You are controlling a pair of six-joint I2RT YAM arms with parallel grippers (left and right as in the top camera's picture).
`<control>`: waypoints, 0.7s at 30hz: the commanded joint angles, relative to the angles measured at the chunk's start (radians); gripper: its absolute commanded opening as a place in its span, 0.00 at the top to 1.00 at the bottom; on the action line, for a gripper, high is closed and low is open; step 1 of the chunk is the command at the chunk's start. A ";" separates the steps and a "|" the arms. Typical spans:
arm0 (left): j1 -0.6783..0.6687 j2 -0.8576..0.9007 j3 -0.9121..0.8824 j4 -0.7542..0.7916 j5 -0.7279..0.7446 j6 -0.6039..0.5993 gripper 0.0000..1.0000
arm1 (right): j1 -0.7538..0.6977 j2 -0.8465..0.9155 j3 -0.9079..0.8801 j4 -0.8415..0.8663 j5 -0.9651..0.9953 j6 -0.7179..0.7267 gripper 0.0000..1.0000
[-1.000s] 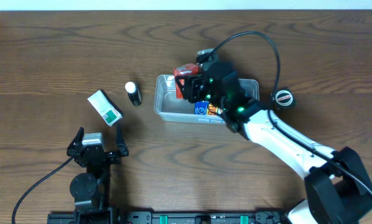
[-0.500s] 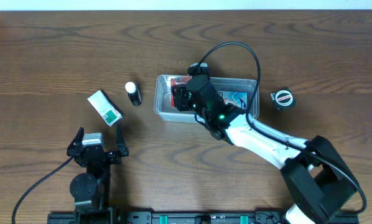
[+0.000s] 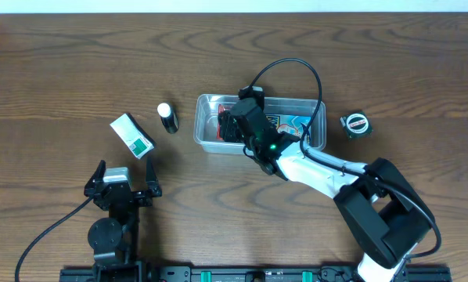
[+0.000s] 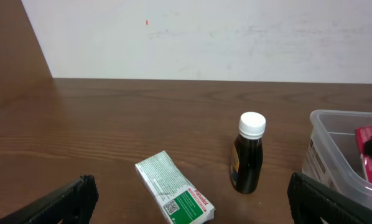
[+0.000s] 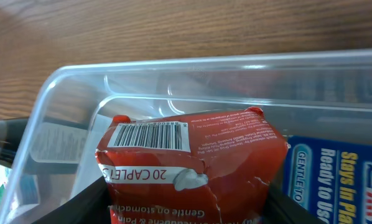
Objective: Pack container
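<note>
The right gripper point(image 5: 186, 208) has descended, bringing the pouch point(image 5: 192, 155) into the left end of the container point(image 3: 203, 133).

Left gripper point(image 3: 126, 178): spread, empty, parked at the near edge of the table point(image 3: 62, 63).

Carton point(image 3: 132, 135) and bottle point(image 3: 167, 117): unpacked, on open wood left of the container.

Right gripper: pinching the pouch. The step in hand is judged to be placement. The next move likely calls for release, then a straight lift clear of the rim.

Tape point(image 3: 355, 124): just right of the container, with an unobstructed approach.
</note>
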 commanded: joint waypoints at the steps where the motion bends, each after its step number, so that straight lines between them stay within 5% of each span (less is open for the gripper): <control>1: 0.005 -0.005 -0.016 -0.034 0.011 -0.008 0.02 | 0.022 0.027 0.003 0.028 -0.022 0.015 0.43; 14: 0.005 -0.005 -0.016 -0.034 0.011 -0.008 0.02 | 0.042 0.034 0.003 0.052 -0.027 0.015 0.43; 17: 0.005 -0.005 -0.016 -0.034 0.011 -0.008 0.02 | 0.042 0.034 0.003 0.052 -0.027 0.015 0.31; 21: 0.005 -0.005 -0.016 -0.034 0.011 -0.008 0.02 | 0.042 0.034 0.003 0.053 -0.027 0.015 0.29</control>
